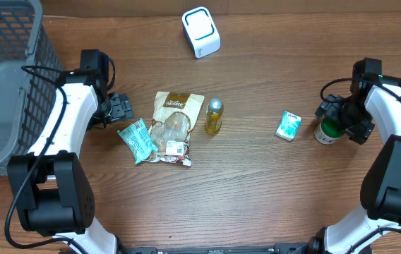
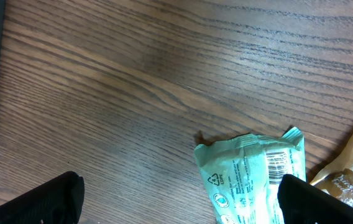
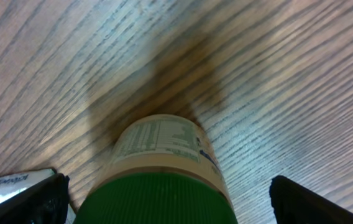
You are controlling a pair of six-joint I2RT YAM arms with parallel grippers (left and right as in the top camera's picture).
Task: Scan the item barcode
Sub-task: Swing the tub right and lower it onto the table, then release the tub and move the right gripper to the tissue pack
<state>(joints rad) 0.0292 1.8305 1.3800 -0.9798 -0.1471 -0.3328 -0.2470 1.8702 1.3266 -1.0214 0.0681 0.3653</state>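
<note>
The fingers (image 3: pixel 43 200) of the right gripper (image 3: pixel 167 186) are seen spread wide to either side of a green-lidded jar (image 3: pixel 161 168). A clear gap is left on one side, so the jar is straddled rather than clamped. The left gripper (image 2: pixel 179 186) is likewise held fully apart with nothing between its fingers (image 2: pixel 40 202), just beside a teal packet (image 2: pixel 257 180). A barcode and a recycling triangle on that packet are shown only by the left wrist view. From overhead the packet (image 1: pixel 135 140) appears merely as a crumpled teal shape next to a brown snack bag (image 1: pixel 172 127). A printed table on the jar's label is given by the right wrist view, but it is too blurred to be read. From overhead the jar (image 1: pixel 325 132) is found at the right of the table, under the right gripper (image 1: pixel 334 121), near a small teal box (image 1: pixel 288 125). A small yellow bottle (image 1: pixel 214 116) is laid beside the bag, and a white scanner (image 1: pixel 201 32) is set well apart at the far edge. A grey mesh basket (image 1: pixel 6 85) is placed beyond the left gripper (image 1: pixel 121 108). Everything is borne by a dark wood-grain table (image 1: pixel 257 183). The bag's lettering can only partly be made out.
</note>
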